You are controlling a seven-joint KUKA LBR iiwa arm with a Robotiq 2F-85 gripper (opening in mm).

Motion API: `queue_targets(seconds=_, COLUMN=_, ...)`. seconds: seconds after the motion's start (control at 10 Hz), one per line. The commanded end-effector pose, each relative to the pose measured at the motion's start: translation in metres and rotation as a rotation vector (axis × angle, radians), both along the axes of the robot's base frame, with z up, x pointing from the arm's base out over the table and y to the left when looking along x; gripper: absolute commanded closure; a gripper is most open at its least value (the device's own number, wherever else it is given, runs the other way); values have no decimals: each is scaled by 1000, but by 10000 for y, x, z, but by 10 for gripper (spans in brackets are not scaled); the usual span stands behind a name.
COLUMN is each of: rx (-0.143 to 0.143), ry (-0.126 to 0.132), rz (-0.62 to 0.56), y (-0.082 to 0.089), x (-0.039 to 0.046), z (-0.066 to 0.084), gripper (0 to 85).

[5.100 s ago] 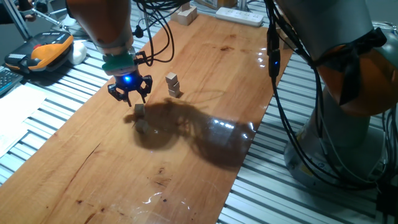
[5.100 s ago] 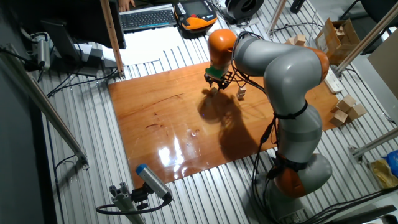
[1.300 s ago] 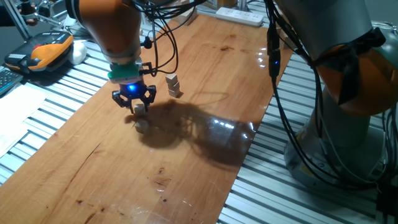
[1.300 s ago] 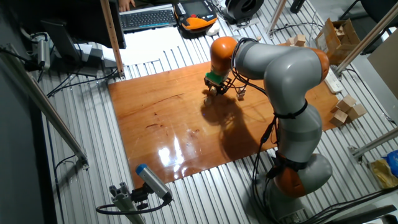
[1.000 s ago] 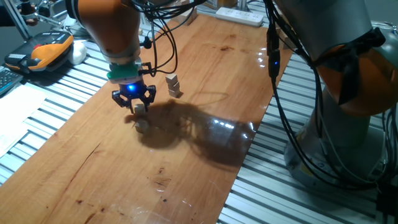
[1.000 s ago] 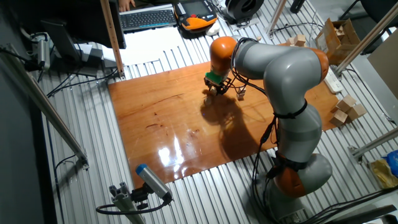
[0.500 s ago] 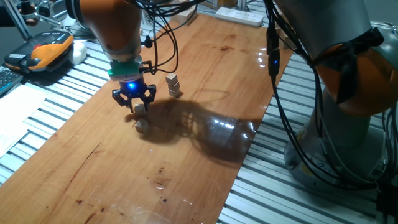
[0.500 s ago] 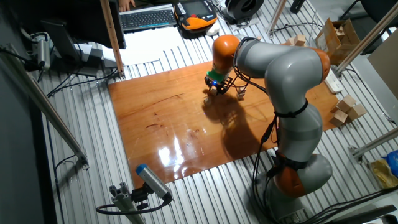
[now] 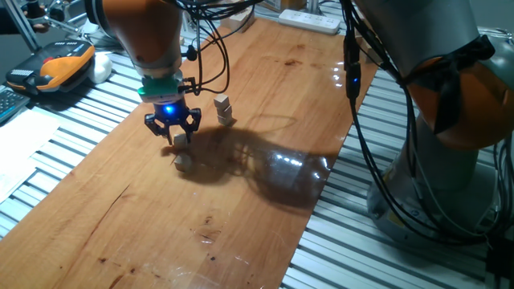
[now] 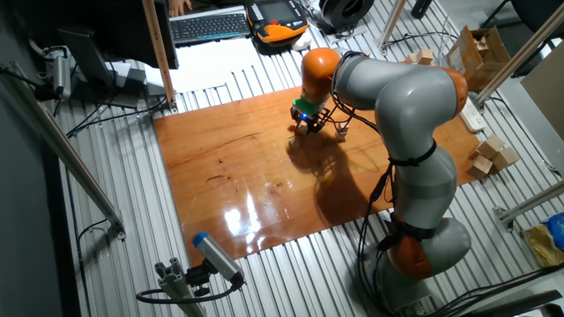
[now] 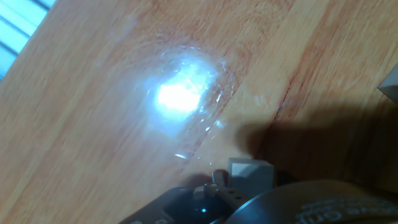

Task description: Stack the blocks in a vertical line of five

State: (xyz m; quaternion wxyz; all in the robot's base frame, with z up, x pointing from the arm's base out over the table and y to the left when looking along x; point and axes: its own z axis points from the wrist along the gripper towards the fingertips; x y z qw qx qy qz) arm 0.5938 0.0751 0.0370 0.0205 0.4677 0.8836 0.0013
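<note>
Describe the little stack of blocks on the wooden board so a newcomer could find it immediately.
Start at the long glossy wooden board and find the orange arm's pincer with its blue light. Just beyond it, toward the white power strip, stands the three-block stack of tiny tan cubes. It is the only pile: the other cubes near the pincer sit singly.

- hand point(image 9: 173, 131): fingertips overlap a tiny cube point(image 9: 181, 138); contact too small to tell, and the jaws' state too.
- other fixed view: hand point(image 10: 307, 122) is small but clear; cubes beneath it can be made out.
- hand view: blurred, glare patch on the surface point(image 11: 93, 124); a finger partly in frame at the bottom, one cube point(image 11: 251, 172) partly cut by the housing, another clipped at the right edge.
- three-cube stack point(image 9: 224, 110): seams barely resolvable.
</note>
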Motion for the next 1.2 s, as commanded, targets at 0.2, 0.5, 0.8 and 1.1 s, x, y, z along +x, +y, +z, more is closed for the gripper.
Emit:
queue_targets(seconds=0.2, rx=9, ry=-2, rz=-24, y=-16, x=5, z=-7, gripper=510)
queue_targets(seconds=0.5, rx=22, ry=-6, rz=-27, y=-36, x=5, z=-22, gripper=510)
queue_targets(seconds=0.8, rx=38, ry=-13, rz=-14, y=-57, x=-4, z=-31, gripper=850)
queue_targets(seconds=1.1, rx=36, ry=-13, rz=-6, y=-34, x=-25, z=178, gripper=850)
